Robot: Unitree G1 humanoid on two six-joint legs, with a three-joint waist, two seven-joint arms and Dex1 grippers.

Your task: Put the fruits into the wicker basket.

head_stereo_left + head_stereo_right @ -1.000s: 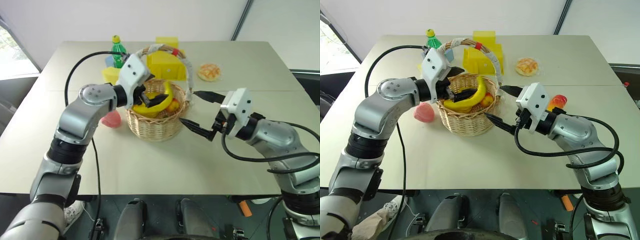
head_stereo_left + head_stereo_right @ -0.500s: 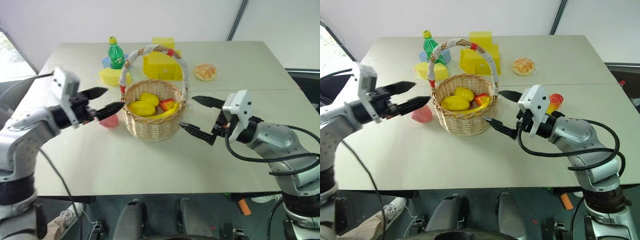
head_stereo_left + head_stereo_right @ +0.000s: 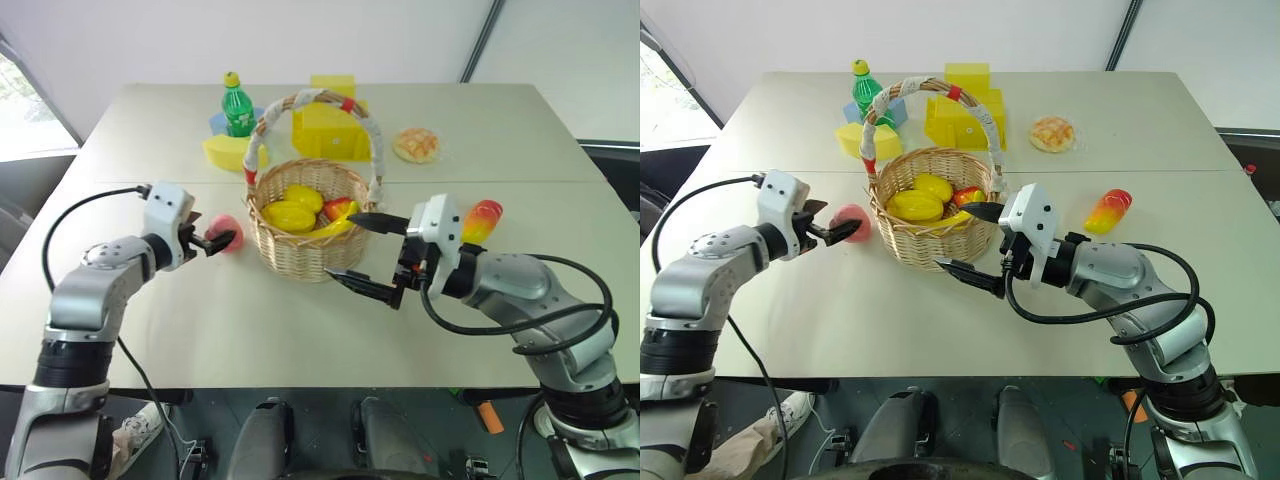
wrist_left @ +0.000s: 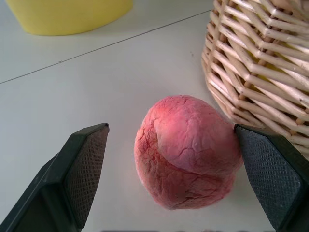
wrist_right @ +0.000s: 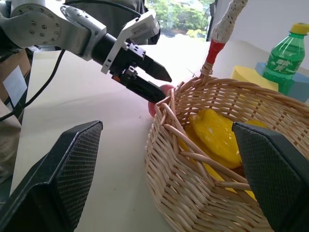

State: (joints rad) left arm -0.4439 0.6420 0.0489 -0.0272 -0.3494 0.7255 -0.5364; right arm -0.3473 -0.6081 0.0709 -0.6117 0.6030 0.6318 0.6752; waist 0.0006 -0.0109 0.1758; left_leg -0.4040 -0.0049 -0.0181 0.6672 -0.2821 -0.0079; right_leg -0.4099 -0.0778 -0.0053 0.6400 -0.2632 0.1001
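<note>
Toy fruits going into a wicker basket on a pale surface

The wide pale surface (image 3: 300, 330) is carrying the round tan wicker basket (image 3: 305, 245) with its tall white-wrapped, red-banded handle, which is holding yellow oval fruits (image 3: 290, 213), a curved yellow banana (image 3: 335, 225) and a red-yellow apple (image 3: 338, 207). The right gripper (image 3: 365, 250) is hanging wide open and empty just beside the basket's near wall. The left gripper (image 3: 217, 242) is reaching with its fingers spread wide on either side of the pink round peach (image 4: 186, 150), not closing on it; the peach is lying on the surface just beside the basket. The red-to-yellow elongated mango (image 3: 482, 219) is lying apart, right of the basket.
</note>
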